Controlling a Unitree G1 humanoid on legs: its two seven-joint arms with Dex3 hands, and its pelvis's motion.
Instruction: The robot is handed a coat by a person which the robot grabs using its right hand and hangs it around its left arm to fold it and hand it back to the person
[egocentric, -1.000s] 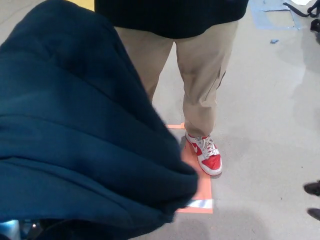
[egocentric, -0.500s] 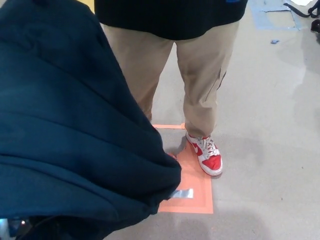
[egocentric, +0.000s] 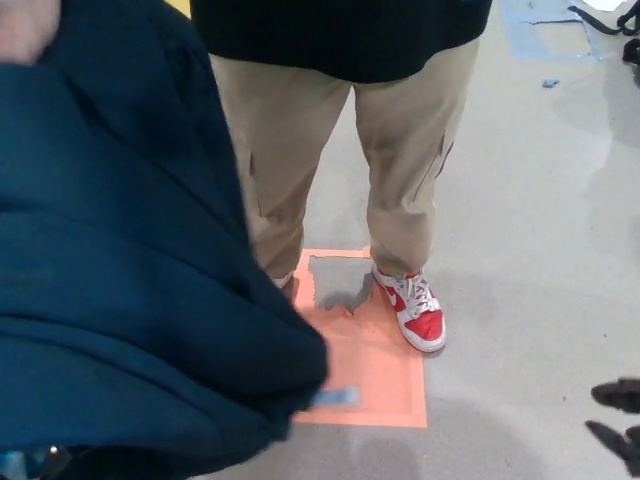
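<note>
A dark blue coat (egocentric: 130, 280) fills the left half of the head view, draped in thick folds over my left arm, which is hidden beneath it. A blurred hand of the person (egocentric: 25, 25) touches the coat's top left corner. The person stands right in front of me in a black top and khaki trousers (egocentric: 400, 150). My right hand (egocentric: 615, 420) shows only as two black fingertips at the lower right edge, spread apart with nothing between them, well clear of the coat.
An orange mat (egocentric: 385, 370) with a grey patch lies on the concrete floor under the person's feet. One red and white shoe (egocentric: 412, 310) stands on the mat's right side. Blue tape and black cables lie at the far top right.
The coat's lower edge has drawn back to the left, uncovering more of the mat and the person's leg. The person's hand has appeared at the top left. My right hand has re-entered at the lower right.
</note>
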